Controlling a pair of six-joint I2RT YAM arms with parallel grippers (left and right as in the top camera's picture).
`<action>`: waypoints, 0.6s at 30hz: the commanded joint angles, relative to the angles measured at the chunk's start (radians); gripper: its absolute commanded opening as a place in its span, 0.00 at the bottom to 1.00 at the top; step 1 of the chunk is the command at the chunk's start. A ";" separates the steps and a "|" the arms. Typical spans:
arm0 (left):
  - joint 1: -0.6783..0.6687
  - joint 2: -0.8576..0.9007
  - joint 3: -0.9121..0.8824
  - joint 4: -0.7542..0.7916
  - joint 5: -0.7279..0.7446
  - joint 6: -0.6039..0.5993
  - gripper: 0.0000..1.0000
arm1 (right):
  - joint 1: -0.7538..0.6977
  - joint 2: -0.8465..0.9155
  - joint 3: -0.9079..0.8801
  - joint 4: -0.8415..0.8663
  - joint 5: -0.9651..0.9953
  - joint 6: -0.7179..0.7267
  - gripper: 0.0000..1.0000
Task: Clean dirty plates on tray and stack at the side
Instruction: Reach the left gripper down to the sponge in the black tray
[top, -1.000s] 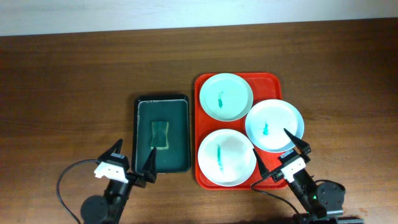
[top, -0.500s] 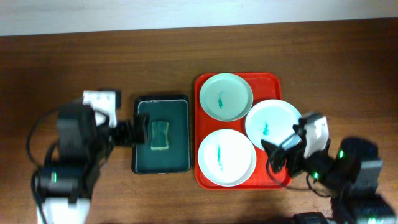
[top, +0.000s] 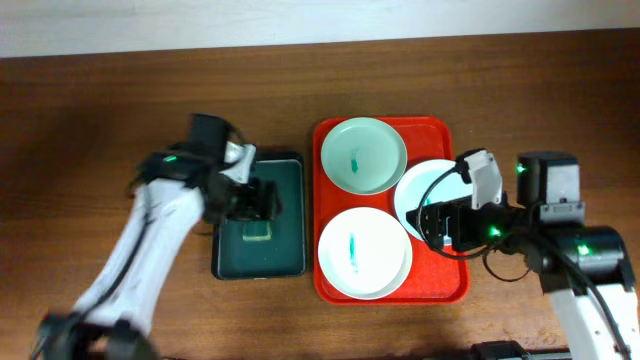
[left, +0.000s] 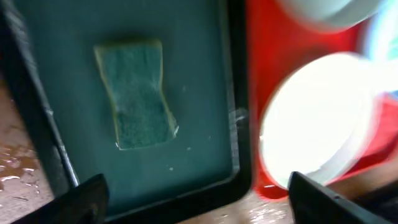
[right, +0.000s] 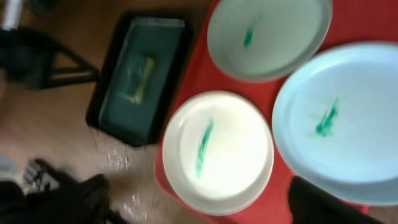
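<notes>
Your three teal-smeared plates (top: 363, 252) all lie on the red tray (top: 440, 286), the white and pale blue ones just below your right claw (right: 198, 193), spread wide and empty, while your left claw (left: 199, 194), equally wide and empty, hangs above the sponge (left: 137, 93) in the green tray (left: 202, 68).

Dark green tray (left: 199, 81) sat on brown wooden table (top: 90, 110), one green sponge (left: 138, 93) lay flat inside it near centre, narrowed at the waist, water droplets (left: 15, 171) noted on the wood just beside the tray rim.
</notes>
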 joint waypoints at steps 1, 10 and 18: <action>-0.060 0.151 -0.014 -0.001 -0.191 -0.151 0.75 | 0.006 0.040 0.020 -0.043 -0.017 0.001 0.83; -0.069 0.394 -0.014 0.083 -0.143 -0.243 0.05 | 0.006 0.071 0.020 -0.061 -0.016 0.001 0.76; -0.066 0.350 0.186 -0.090 -0.123 -0.227 0.51 | 0.006 0.071 0.020 -0.058 -0.016 0.001 0.74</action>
